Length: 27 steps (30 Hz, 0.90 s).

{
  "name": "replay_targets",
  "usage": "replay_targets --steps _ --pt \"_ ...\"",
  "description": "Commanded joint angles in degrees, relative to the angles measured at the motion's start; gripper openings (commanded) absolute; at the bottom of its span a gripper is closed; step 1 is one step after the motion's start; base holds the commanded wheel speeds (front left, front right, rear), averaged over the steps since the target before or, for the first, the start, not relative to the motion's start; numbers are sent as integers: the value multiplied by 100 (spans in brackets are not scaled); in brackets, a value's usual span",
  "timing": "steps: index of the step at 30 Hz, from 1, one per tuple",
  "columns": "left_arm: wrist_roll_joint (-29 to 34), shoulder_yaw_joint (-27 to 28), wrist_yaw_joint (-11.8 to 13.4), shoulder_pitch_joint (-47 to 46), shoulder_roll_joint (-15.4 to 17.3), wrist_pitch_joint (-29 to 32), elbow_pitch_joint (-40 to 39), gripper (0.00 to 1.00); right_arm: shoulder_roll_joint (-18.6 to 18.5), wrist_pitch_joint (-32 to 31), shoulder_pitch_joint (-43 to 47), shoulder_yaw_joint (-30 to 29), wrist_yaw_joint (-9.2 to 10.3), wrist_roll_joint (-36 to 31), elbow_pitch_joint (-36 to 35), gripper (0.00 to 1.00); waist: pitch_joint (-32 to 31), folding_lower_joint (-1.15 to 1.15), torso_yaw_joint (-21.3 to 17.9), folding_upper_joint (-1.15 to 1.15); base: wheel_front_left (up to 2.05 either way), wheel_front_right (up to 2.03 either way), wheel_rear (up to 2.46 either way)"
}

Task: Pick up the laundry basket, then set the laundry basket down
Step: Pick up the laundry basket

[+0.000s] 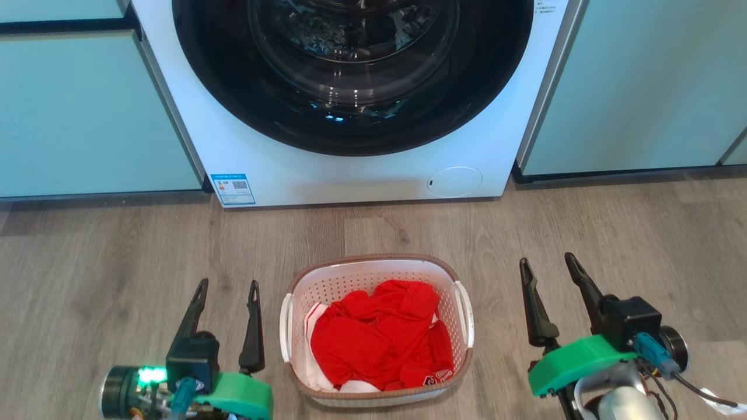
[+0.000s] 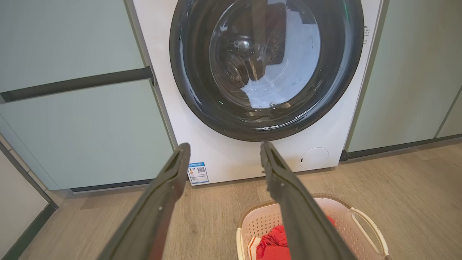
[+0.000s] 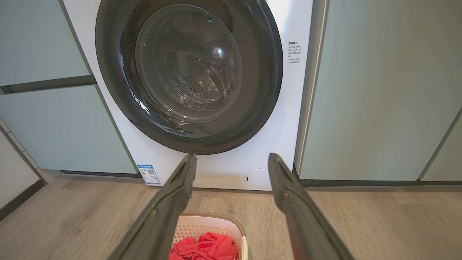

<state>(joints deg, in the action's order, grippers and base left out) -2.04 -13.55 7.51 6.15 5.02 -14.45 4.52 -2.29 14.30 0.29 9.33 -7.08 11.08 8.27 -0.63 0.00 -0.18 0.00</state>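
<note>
Head view: laundry basket (image 1: 344,284) on the wood floor (image 1: 117,262), set between the two grippers, neither touching it.
Basket upright; brown rim, white perforated walls, red clothing (image 1: 379,338) heaped inside with some white showing at the edges. Left gripper (image 1: 229,284) just beside the basket's left handle (image 1: 285,326), jaws spread, holding nothing. Right gripper (image 1: 546,259) farther off, out past the right handle (image 1: 467,315), jaws spread, also empty. White front-loading washing machine (image 1: 362,175) stands beyond the basket, with a dark round door; pale green cabinets (image 1: 87,116) flank it on both sides.
</note>
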Motion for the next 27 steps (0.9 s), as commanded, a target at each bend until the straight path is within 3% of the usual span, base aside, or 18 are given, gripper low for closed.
replay_targets --steps 1,14,27 --pt "52 236 -20 -141 -36 -55 -180 100 -59 70 -163 109 -41 -37 -172 100 18 0 1 0 0 0 0" --pt "-97 280 -125 -344 -117 -55 113 100 -59 70 -374 6 -41 -81 145 100 516 0 38 0 0 0 0" --pt "-318 255 -315 -1361 -201 -55 850 100 -59 70 -1338 -218 -41 -242 754 100 1879 0 140 0 0 0 0"
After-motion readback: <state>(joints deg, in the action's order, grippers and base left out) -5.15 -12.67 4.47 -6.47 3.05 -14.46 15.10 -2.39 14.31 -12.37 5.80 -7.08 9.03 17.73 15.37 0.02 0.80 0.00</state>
